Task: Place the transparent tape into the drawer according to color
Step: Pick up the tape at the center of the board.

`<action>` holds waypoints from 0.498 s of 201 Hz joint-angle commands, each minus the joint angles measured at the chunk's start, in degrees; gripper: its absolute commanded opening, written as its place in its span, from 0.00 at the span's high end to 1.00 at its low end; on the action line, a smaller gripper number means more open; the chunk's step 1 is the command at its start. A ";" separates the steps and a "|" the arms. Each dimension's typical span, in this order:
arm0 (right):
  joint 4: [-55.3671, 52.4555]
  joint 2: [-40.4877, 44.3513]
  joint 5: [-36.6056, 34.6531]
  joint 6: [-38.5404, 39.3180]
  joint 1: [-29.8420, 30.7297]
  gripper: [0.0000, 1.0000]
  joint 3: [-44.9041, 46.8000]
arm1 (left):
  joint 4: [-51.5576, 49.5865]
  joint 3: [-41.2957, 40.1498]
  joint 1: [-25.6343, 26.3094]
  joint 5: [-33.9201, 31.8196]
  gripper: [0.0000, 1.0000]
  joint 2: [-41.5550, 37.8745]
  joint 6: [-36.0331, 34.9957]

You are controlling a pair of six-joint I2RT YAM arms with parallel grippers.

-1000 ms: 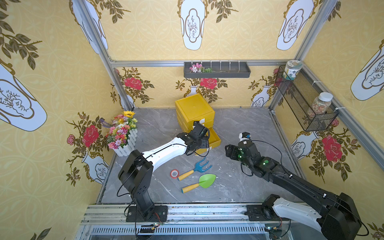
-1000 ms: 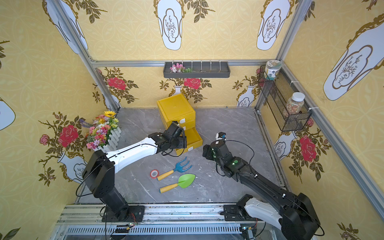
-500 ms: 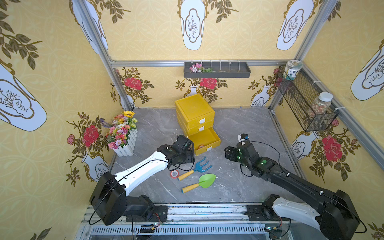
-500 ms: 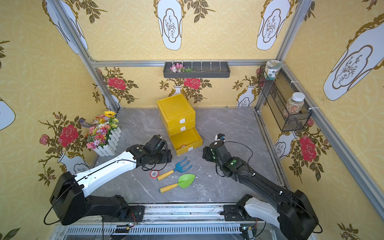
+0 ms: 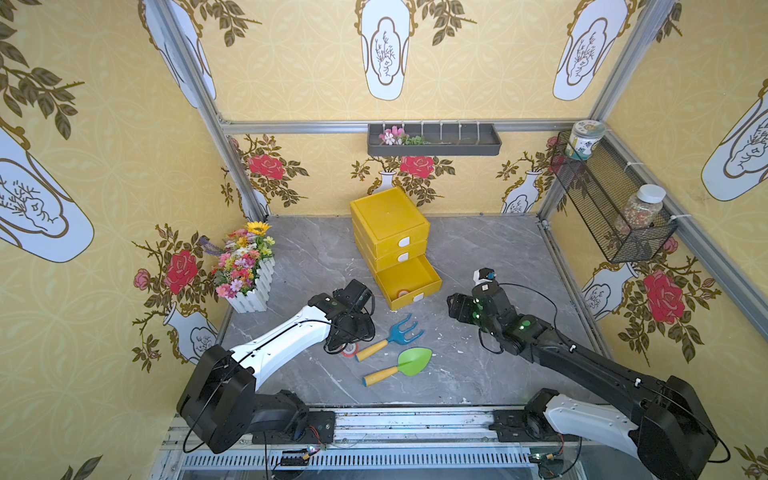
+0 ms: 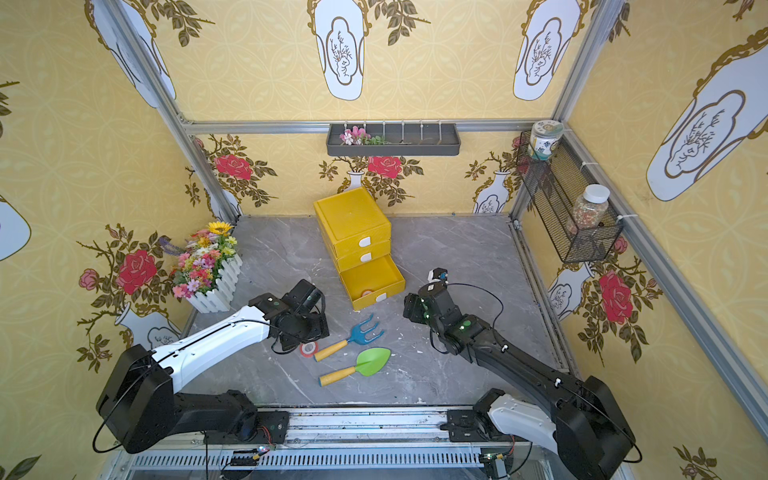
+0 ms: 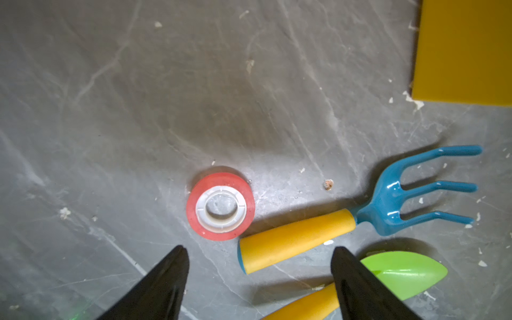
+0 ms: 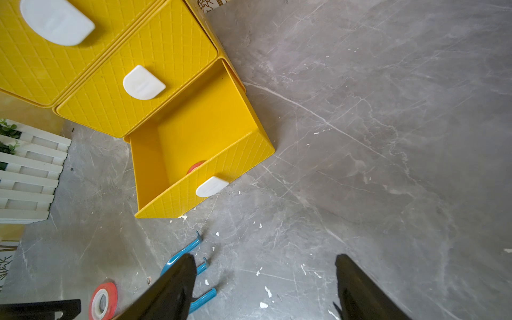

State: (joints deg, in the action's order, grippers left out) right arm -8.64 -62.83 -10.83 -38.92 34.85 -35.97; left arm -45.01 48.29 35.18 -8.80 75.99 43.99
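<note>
Red tape roll (image 7: 220,205) lies on the grey desk (image 7: 138,110) just ahead of the left hand (image 7: 258,250), opened wide and empty; a second ago this hand was at the open drawer (image 5: 409,272)

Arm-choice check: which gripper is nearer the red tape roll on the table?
Left. The left gripper hovers right by the red tape roll; the right gripper sits apart, past the blue fork.
</note>
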 commanded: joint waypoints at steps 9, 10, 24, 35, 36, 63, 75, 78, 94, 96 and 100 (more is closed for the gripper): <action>1.88 0.25 -1.04 0.39 -0.13 0.18 0.11 | -1.13 -1.43 -1.66 3.59 0.14 0.30 1.02; 1.88 0.25 -1.04 0.41 -0.13 0.18 0.11 | -1.13 -1.53 -1.68 3.64 0.14 0.30 1.02; 2.04 -0.01 -1.04 0.37 -0.21 0.18 0.03 | -0.65 -2.50 -1.88 5.20 0.14 0.81 0.78; 2.13 -0.13 -1.04 0.41 -0.22 0.18 0.02 | -0.12 -3.27 -1.87 6.32 0.14 1.17 0.84; 2.14 -0.12 -1.04 0.41 -0.27 0.18 -0.03 | -0.05 -3.37 -1.87 6.46 0.14 1.22 0.84; 2.25 -0.35 -1.08 0.28 -0.22 0.18 0.01 | 1.50 -5.37 -1.87 7.92 0.14 2.68 0.84; 2.31 -0.37 -1.16 0.18 -0.22 0.18 0.09 | 1.81 -5.87 -1.87 7.84 0.14 3.46 0.75; 2.32 -0.30 -1.13 0.17 -0.24 0.18 0.10 | 1.96 -5.92 -1.87 7.65 0.14 3.61 0.75; 2.18 -0.40 -1.13 0.15 -0.31 0.18 0.11 | 2.09 -6.38 -1.87 6.48 0.15 3.98 1.01; 2.22 -0.38 -1.13 0.11 -0.29 0.18 0.11 | 2.11 -6.37 -1.87 6.33 0.15 4.08 1.01; 2.23 -0.37 -1.12 0.07 -0.31 0.18 0.09 | 2.04 -6.25 -1.87 5.91 0.15 4.12 1.01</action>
State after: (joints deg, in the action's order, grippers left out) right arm -8.62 -63.07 -10.87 -38.76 34.59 -35.94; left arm -43.64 42.33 33.39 -2.17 79.50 44.69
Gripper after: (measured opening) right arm 0.820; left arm 0.851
